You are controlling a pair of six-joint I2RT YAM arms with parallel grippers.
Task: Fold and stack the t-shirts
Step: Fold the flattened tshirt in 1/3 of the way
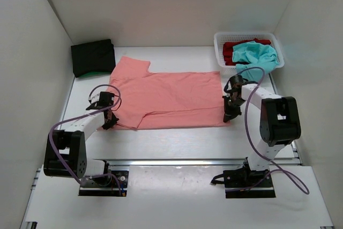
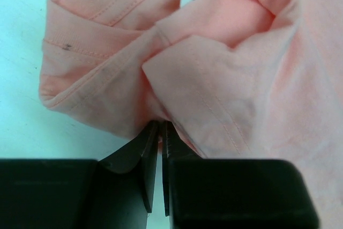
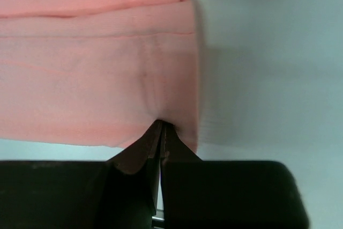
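Salmon-pink t-shirt (image 1: 171, 97) on white table (image 1: 177, 143)

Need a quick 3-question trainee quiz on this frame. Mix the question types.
1. True or false: the left tool and the right tool are both shut on the salmon-pink t-shirt.
2. Where is the teal t-shirt? A: in the white basket. B: draped over the right arm. C: held in the left tool.
3. Fill in: the black t-shirt lies at the table's far ____ corner.

Key: 1 true; 2 A; 3 left.
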